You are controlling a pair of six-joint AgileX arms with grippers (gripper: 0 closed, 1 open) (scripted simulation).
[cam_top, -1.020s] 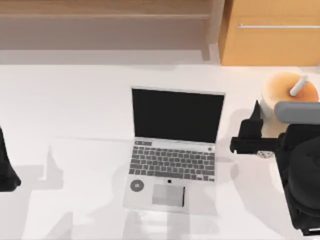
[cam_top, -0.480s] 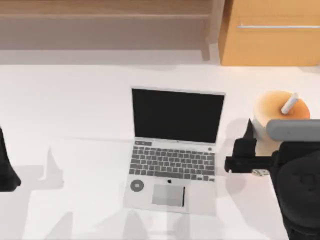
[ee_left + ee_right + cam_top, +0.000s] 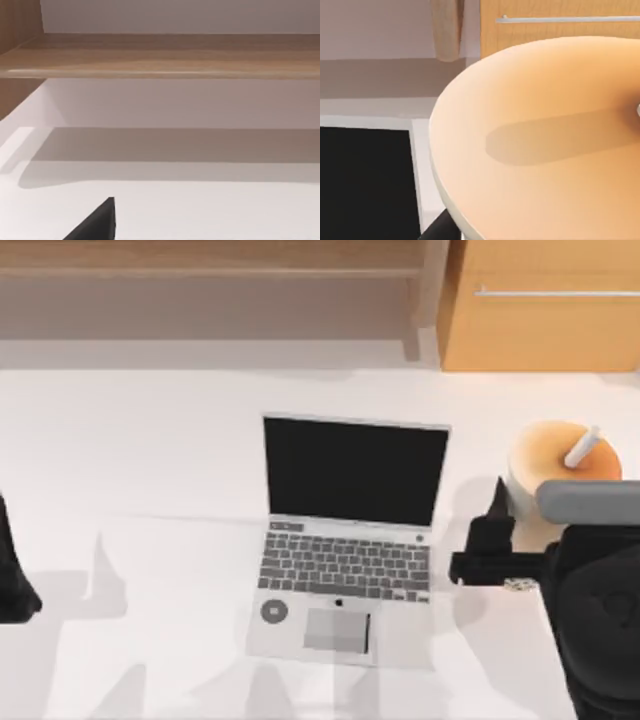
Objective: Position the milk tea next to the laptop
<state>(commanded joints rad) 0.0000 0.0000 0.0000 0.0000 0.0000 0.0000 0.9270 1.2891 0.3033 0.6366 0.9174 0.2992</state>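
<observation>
Right fingers: the right gripper [image 3: 510, 515] sits at the right side of the tabletop [image 3: 150, 460]. One dark finger [image 3: 497, 498] stands against the left side of the milk tea [image 3: 560, 455]. The arm hides the other finger, so I think they are clamped on the cup, but I cannot see the whole hold.
Cup: the milk tea is to the right of the laptop [image 3: 350, 540], near it but not touching. Its round orange top [image 3: 545, 140] is very close in the right wrist view. The white straw [image 3: 582, 447] sticks up and leans.
How it will handle: I think it is full, so a bit heavy and easy to tip. The clear wall is likely smooth, slippery and a little soft.
Where to hold: on the side wall, below the top, 1 finger on each side. Squeeze gently. Do not hold the straw.
Laptop: open, black screen [image 3: 365, 180] up, in the middle of the tabletop.
Left arm: the left gripper [image 3: 15, 580] rests at the left edge, away from everything; I cannot tell how its fingers stand.
</observation>
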